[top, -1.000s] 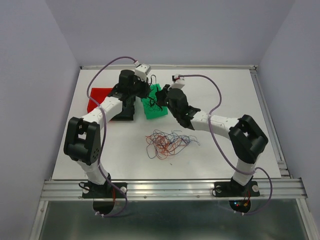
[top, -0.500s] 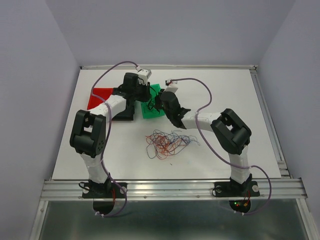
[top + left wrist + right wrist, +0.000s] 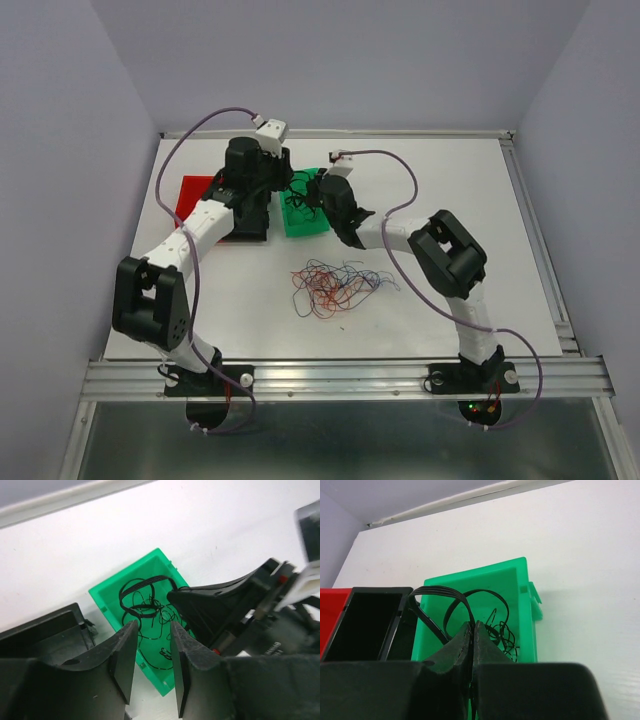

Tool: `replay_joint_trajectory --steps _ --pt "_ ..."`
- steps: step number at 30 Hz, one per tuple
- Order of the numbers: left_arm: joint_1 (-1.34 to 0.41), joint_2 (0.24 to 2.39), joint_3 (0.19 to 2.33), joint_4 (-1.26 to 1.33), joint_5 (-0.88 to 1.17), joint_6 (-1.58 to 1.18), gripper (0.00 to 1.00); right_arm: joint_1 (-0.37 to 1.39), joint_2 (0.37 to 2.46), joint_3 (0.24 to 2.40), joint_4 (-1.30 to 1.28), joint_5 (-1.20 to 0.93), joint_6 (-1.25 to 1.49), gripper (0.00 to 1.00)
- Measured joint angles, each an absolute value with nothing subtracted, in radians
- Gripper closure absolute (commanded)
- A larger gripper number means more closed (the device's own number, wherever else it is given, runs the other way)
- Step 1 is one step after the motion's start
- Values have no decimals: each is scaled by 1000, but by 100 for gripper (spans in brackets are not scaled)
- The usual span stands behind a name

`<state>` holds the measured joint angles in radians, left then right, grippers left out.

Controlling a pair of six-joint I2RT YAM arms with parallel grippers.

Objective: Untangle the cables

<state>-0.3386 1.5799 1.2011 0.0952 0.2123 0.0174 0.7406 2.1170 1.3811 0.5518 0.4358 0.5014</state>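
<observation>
A loose clump of red, blue and black cables (image 3: 335, 285) lies on the white table in the middle. More black cables (image 3: 147, 600) lie coiled in a green bin (image 3: 305, 218). My right gripper (image 3: 472, 630) is shut on a flat black cable loop (image 3: 440, 597) over the green bin (image 3: 520, 587); in the top view it (image 3: 312, 197) sits at the bin's far end. My left gripper (image 3: 152, 637) is open and empty above the bin's far-left edge, just beside the right gripper's fingers (image 3: 200, 607). In the top view it (image 3: 280, 188) is left of the bin.
An empty black bin (image 3: 250, 222) stands left of the green one, also in the right wrist view (image 3: 367, 625). A red bin (image 3: 195, 195) sits further left. The table's back rail (image 3: 400, 133) runs behind the bins.
My left elbow has swung outward, with the gripper barely moving. My right arm has folded in, with its gripper staying over the green bin. The clump in the middle has not moved.
</observation>
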Motion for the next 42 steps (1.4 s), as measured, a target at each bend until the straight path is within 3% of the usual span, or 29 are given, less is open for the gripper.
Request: replay_joint_trajectory --steps 10,16,20,25,30,39,42 --pt "-339 1486 1140 165 171 73 57 741 2292 1554 523 437 491 99" --pt "-348 1506 1138 161 153 101 57 741 2314 1595 497 467 484 91" --pt "-354 1510 1138 160 146 112 57 754 2295 1570 500 500 452 72" --pt "-354 1515 1138 160 129 124 57 780 2241 1528 501 537 397 68" --pt "-354 1517 1138 160 109 131 56 795 2152 1477 518 542 362 57" --pt "-354 1517 1138 157 102 143 56 793 2074 1443 531 540 349 61" --pt "-354 1517 1138 155 105 152 55 793 2091 1447 528 543 343 52"
